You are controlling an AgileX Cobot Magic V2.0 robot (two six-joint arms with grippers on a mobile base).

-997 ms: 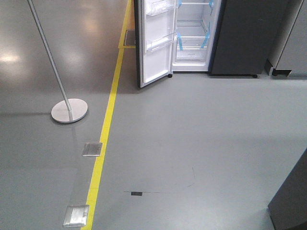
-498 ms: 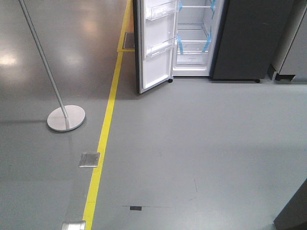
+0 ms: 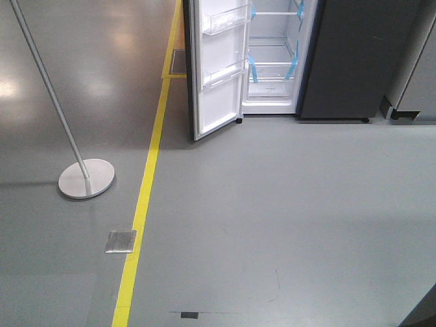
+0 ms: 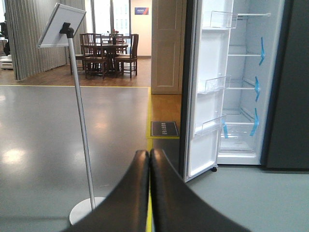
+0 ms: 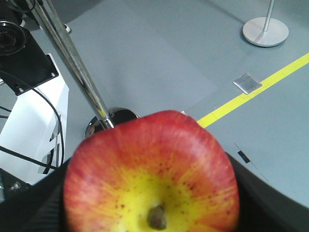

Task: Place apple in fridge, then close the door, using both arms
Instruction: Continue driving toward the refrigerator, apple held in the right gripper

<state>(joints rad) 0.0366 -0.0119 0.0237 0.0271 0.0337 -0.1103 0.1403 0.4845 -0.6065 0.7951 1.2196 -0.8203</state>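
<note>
The fridge (image 3: 272, 61) stands at the top of the front view, its white interior with glass shelves and blue tape showing. Its left door (image 3: 216, 68) is swung wide open to the left, clear bins on its white inside. From the left wrist view I see the fridge (image 4: 244, 96) and the door (image 4: 207, 96) ahead on the right. My left gripper (image 4: 148, 154) is shut and empty, its black fingers pressed together. The apple (image 5: 152, 179), red with a yellow dimple and stem, fills the right wrist view. My right gripper (image 5: 152, 193) is shut on it, with black fingers (image 5: 273, 208) at both sides.
The fridge's plain dark grey right door is shut. A sign stand (image 3: 86, 178) with a round base is on the floor at left. A yellow floor line (image 3: 144, 204) runs toward the door, with a metal floor plate (image 3: 120, 241) beside it.
The floor, stand base and floor plates have slid down the front view and the fridge shows lower, so my own base has rolled closer to the fridge.
</note>
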